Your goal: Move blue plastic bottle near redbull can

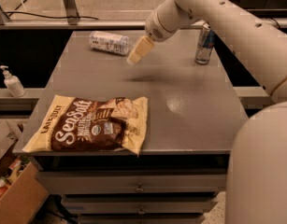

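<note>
Gripper [139, 50]: at the end of the white arm, hanging over the far half of the grey table [190, 111]; whether it is open or closed cannot be told.
Blue plastic bottle [109, 42]: lying on its side just left of the gripper, slightly farther back.
Redbull can [205, 45]: upright, well to the gripper's right, near the table's far right edge.
Chip bag [89, 123]: flat on the table, nearer the camera than the gripper, to its left.
Pump dispenser [12, 82]: far left of the gripper, off the table.
</note>
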`<action>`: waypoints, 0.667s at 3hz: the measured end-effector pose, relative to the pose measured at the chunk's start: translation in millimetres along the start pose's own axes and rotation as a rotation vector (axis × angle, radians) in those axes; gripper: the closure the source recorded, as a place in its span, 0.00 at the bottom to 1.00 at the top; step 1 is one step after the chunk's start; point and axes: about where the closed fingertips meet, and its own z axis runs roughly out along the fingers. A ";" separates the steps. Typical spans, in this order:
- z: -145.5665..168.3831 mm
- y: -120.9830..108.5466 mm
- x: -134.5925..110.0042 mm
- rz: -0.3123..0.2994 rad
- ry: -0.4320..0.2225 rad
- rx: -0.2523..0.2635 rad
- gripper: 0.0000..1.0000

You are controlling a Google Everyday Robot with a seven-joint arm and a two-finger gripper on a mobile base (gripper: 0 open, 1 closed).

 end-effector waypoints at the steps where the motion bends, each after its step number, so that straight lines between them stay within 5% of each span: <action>1: 30.0 -18.3 -5.8 0.040 -0.013 0.002 0.00; 2: 55.5 -29.9 -13.1 0.074 -0.017 0.000 0.00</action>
